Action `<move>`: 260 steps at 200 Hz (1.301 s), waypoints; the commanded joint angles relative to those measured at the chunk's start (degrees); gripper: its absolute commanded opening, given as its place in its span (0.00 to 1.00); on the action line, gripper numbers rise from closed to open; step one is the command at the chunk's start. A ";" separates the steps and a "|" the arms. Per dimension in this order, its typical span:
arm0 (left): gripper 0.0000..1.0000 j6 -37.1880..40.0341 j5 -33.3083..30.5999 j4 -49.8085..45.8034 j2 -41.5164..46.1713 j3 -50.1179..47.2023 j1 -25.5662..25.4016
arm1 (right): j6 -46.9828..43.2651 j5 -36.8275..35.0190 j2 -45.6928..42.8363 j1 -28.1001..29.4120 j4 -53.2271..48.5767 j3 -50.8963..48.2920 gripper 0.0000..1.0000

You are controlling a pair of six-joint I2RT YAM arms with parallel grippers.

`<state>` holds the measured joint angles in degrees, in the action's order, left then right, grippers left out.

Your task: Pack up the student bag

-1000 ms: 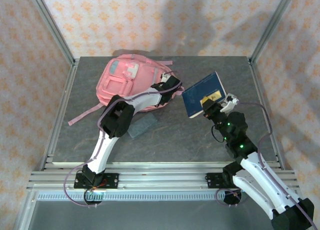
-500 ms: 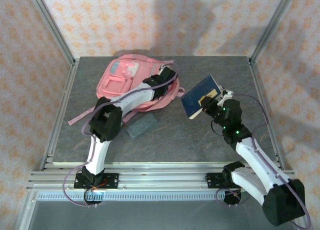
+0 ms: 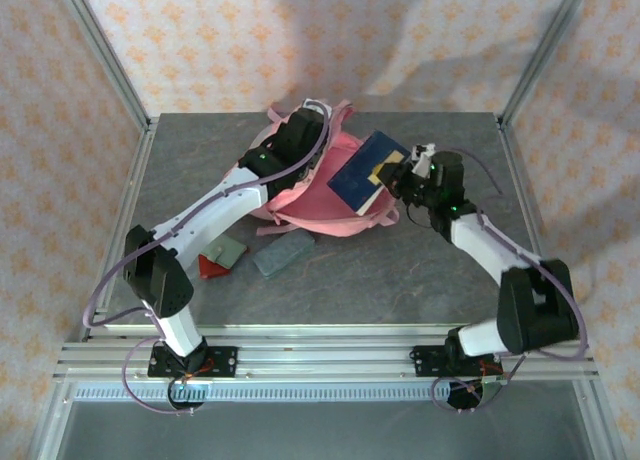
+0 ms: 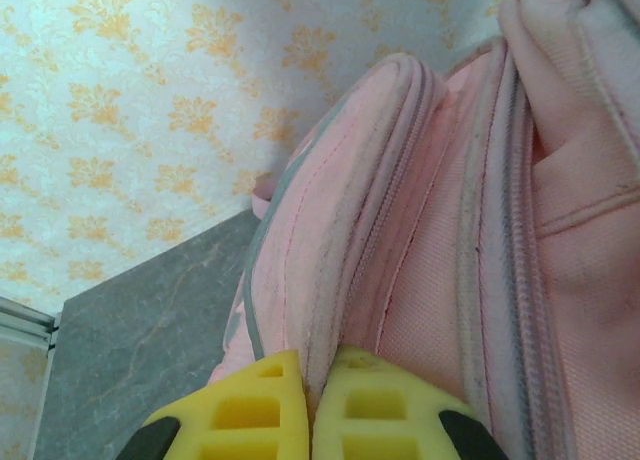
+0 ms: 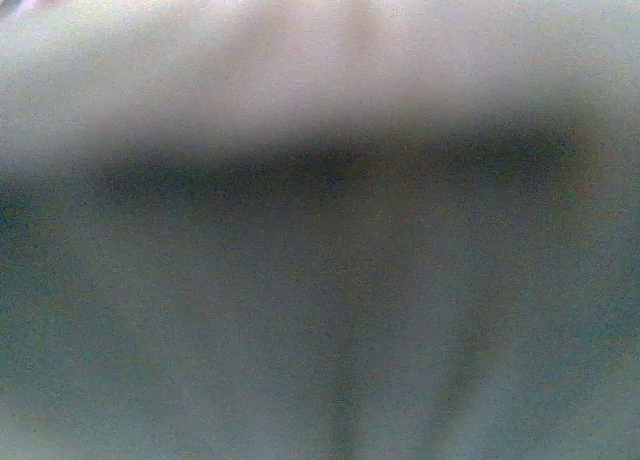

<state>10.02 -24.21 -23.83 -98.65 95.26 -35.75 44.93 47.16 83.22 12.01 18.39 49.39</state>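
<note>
Toward far centre of table (image 3: 420,270), finds bag (image 3: 320,208) propped up. Pinched at a zip seam by left gripper (image 4: 312,370), fingers (image 4: 250,405) together on fabric, likely to hold mouth open. Notes right gripper (image 3: 405,178) clamped on book (image 3: 358,175), tilted over bag — judged ready for insertion.

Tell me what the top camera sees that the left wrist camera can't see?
The top external view adds the blue book tipped over the student bag, pinched by the right gripper, plus a red wedge and a grey block. The left wrist view adds close detail: the left gripper with yellow fingers shut on a bag seam. Both share the pink bag, grey table and patterned wall.
</note>
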 commanded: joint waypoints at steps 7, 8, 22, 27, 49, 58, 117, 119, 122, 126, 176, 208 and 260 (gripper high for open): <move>0.00 2.22 -4.19 11.84 5.00 -1.61 0.04 | 5.63 9.88 10.17 3.08 9.02 8.19 0.00; 0.00 2.21 -4.14 11.95 5.07 -1.72 0.05 | 5.66 10.06 10.58 3.14 9.03 8.71 0.00; 0.00 2.19 -3.33 12.75 5.80 -2.49 0.06 | 6.45 11.51 16.19 5.48 9.25 13.43 0.00; 0.00 1.93 -3.16 12.71 5.82 -2.46 0.06 | 6.84 11.63 18.00 6.17 9.24 14.97 0.00; 0.00 1.12 -2.65 11.59 5.36 -1.86 0.06 | 10.22 11.44 25.85 8.65 10.67 21.33 0.00; 0.00 0.64 -2.05 11.52 5.50 -1.88 0.06 | 11.57 11.27 28.71 9.53 11.31 24.13 0.00; 0.00 -2.06 0.23 11.09 5.66 -2.95 -0.02 | 11.26 7.99 50.08 13.22 -8.37 51.29 0.15; 0.00 -2.08 0.33 11.05 5.71 -2.97 -0.02 | 10.89 7.61 50.63 13.22 -10.09 52.36 0.16; 0.00 -2.29 0.38 11.01 5.76 -2.98 -0.02 | 10.28 7.07 51.32 13.21 -12.27 53.64 0.19; 0.00 -2.42 0.51 10.99 5.77 -3.06 -0.02 | 9.49 6.37 52.12 13.21 -14.48 55.06 0.22; 0.00 -2.55 0.92 11.27 6.54 -4.53 -0.02 | 0.75 -0.90 48.34 11.84 -27.90 53.71 1.00; 0.00 -2.77 0.90 11.53 6.72 -5.09 -0.02 | -2.08 -4.58 42.73 10.84 -28.24 47.68 1.00; 0.00 -3.87 1.70 11.34 6.63 -5.09 -0.02 | -0.43 -2.22 45.13 11.17 -24.69 47.34 0.21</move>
<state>7.55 -21.15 -18.63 -96.07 89.41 -36.01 44.16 44.77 127.55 22.50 -7.53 96.53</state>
